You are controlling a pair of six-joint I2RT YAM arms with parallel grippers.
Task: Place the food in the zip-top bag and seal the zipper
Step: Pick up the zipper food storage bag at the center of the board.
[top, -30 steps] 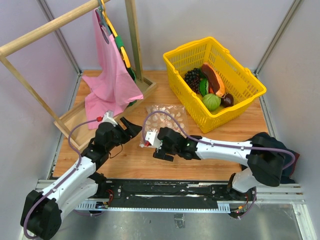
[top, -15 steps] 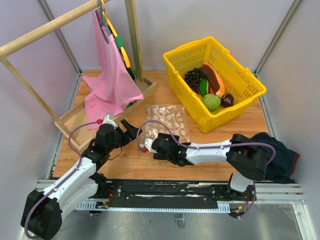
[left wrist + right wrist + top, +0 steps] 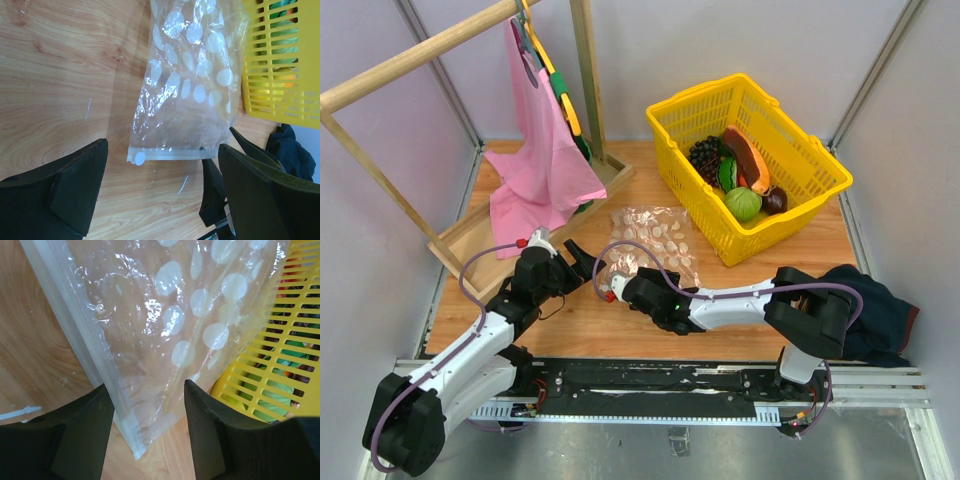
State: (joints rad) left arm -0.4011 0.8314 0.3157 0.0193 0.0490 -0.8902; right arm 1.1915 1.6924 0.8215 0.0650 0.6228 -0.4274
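Zip-top bag [image 3: 653, 243] lies flat (food [image 3: 743, 203] in basket [image 3: 770, 235]).

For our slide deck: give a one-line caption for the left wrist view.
Open left claw faces the bag's zipper on the table, basket beside the bag.

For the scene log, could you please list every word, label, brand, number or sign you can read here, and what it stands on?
There is no readable text in any view.
The zip-top bag carries only white dots, no lettering.
The yellow basket and the pink cloth show no label or print.
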